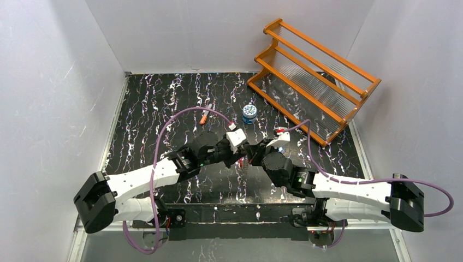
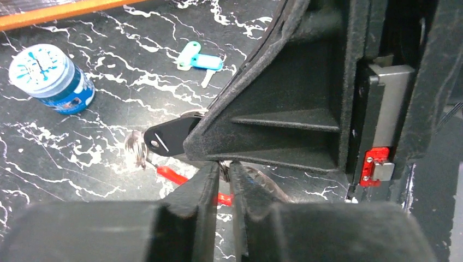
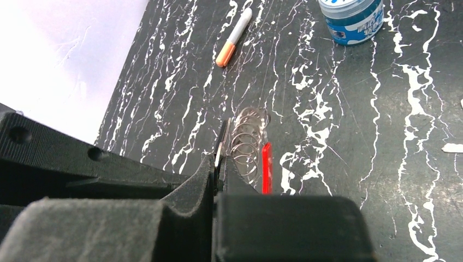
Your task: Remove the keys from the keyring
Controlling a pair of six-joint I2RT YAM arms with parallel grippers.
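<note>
Two matte black grippers are met tip to tip at the centre of the marble-patterned table (image 1: 158, 103). The right gripper (image 3: 217, 166) is pinched flat on a thin dark key (image 2: 164, 139), and the left gripper (image 2: 221, 183) is closed to a slit on the keyring (image 3: 248, 142), a silvery coiled loop with a red section (image 3: 266, 164). A round blue tin (image 3: 352, 19) is seen at twelve o'clock of them.

walls (image 1: 49, 82): plain white panels, boxing things in on three sides
tabletop (image 1: 164, 109): black with white marble veins, running out past the fingers (image 3: 194, 185)
rack (image 1: 314, 76): orange wooden shelf, far right beyond the fingers
light: even, pretty soft
</note>
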